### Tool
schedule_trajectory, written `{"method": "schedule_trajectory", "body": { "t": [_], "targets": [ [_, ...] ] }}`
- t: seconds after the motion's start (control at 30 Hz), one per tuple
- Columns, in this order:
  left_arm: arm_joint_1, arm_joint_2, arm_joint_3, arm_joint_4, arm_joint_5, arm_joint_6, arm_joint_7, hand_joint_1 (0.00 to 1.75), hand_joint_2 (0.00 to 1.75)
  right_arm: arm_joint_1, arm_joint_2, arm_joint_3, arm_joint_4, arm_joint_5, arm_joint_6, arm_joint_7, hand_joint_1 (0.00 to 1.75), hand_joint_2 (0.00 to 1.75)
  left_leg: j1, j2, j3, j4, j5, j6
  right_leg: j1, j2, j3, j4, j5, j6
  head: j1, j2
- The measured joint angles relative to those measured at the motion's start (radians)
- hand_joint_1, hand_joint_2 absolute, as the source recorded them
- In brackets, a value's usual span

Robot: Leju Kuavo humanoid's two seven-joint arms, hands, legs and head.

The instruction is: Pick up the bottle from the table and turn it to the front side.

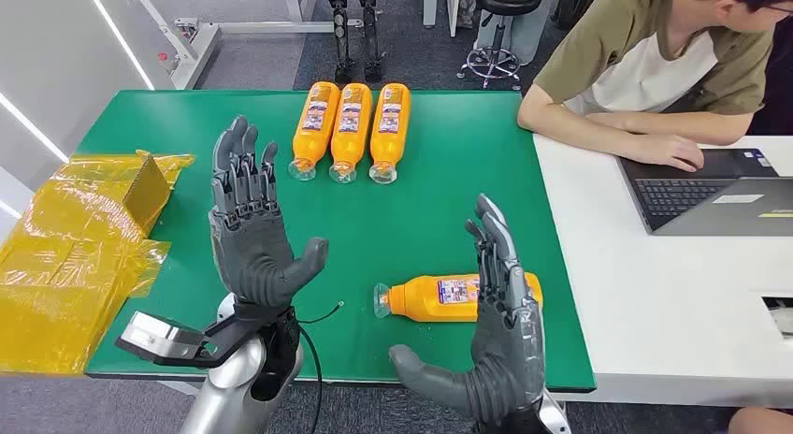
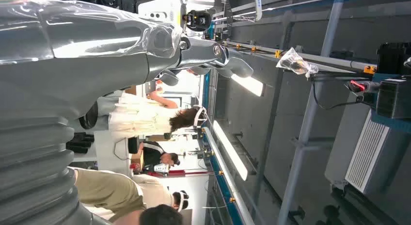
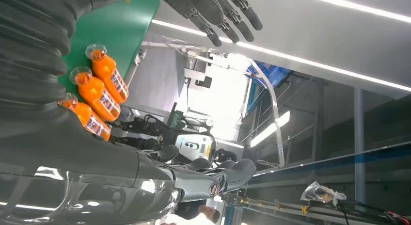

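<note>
Lying on green table (image 1: 439, 209) w/ label up: bottle (image 1: 439, 297), partly behind empty, spread right hand (image 1: 496, 345); left hand (image 1: 252, 233) likewise.

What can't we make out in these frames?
- Near bottle: in the head view, part of it is hidden behind the right hand.
- Its label: print too small to read.
- Laptop: cut off by the head view's right edge.
- Third bottle of the row: in the right wrist view, its cap end is hidden by the wrist cover.
</note>
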Motion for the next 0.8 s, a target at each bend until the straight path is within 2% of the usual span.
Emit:
{"method": "schedule_trajectory", "body": {
  "t": [0.23, 0.4, 0.47, 0.8],
  "targets": [
    [0.0, 0.0, 0.001, 0.0, 0.026, -0.024, 0.0, 0.0, 1.75, -0.002, -0.001, 0.0, 0.002, 0.017, -0.001, 0.003, 0.0, 1.75, 0.0, 0.0, 0.0, 0.0, 0.0, 0.0, 0.0, 0.0, 0.0, 0.0, 0.0, 0.0, 0.0, 0.0],
    [0.0, -0.001, 0.005, 0.0, 0.025, -0.041, 0.0, 0.0, 1.75, -0.032, -0.013, -0.015, 0.005, 0.217, -0.031, 0.035, 0.0, 1.75, 0.0, 0.0, 0.0, 0.0, 0.0, 0.0, 0.0, 0.0, 0.0, 0.0, 0.0, 0.0, 0.0, 0.0],
    [0.0, -0.001, 0.007, 0.0, 0.023, -0.044, 0.0, 0.0, 1.75, -0.044, -0.018, -0.03, 0.005, 0.255, -0.035, 0.038, 0.0, 1.75, 0.0, 0.0, 0.0, 0.0, 0.0, 0.0, 0.0, 0.0, 0.0, 0.0, 0.0, 0.0, 0.0, 0.0],
    [0.0, -0.001, 0.008, 0.0, 0.023, -0.05, 0.0, 0.0, 1.75, -0.054, -0.027, -0.049, 0.005, 0.269, -0.037, 0.042, 0.0, 1.75, 0.0, 0.0, 0.0, 0.0, 0.0, 0.0, 0.0, 0.0, 0.0, 0.0, 0.0, 0.0, 0.0, 0.0]
  ]
}}
